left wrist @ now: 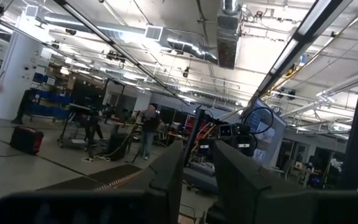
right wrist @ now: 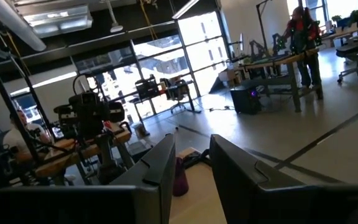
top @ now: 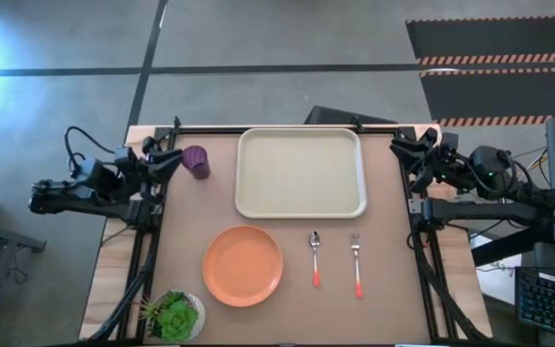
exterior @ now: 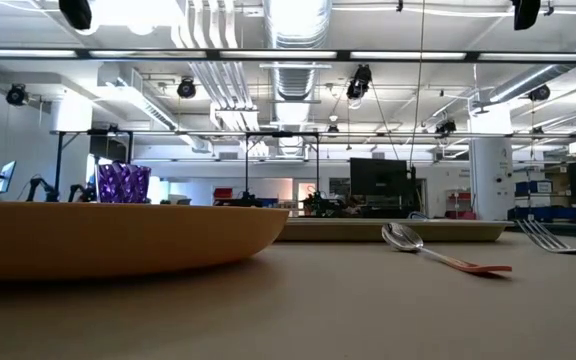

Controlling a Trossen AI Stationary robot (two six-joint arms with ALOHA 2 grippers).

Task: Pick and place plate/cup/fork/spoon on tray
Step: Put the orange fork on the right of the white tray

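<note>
The cream tray (top: 301, 172) lies at the table's far middle. The purple cup (top: 197, 162) stands upright left of it. The orange plate (top: 243, 265) lies flat nearer the front, and fills the left of the low view (exterior: 118, 235). The spoon (top: 315, 258) and the fork (top: 356, 262) lie right of the plate, handles toward the near edge. My left gripper (top: 171, 159) rests at the far left corner, just left of the cup, fingers slightly apart and empty (left wrist: 197, 180). My right gripper (top: 403, 154) rests at the far right corner, fingers slightly apart and empty (right wrist: 192, 174).
A white pot with a green plant (top: 173, 315) stands at the near left corner. A black frame runs along the table's far edge and sides. People stand in the room beyond the table in both wrist views.
</note>
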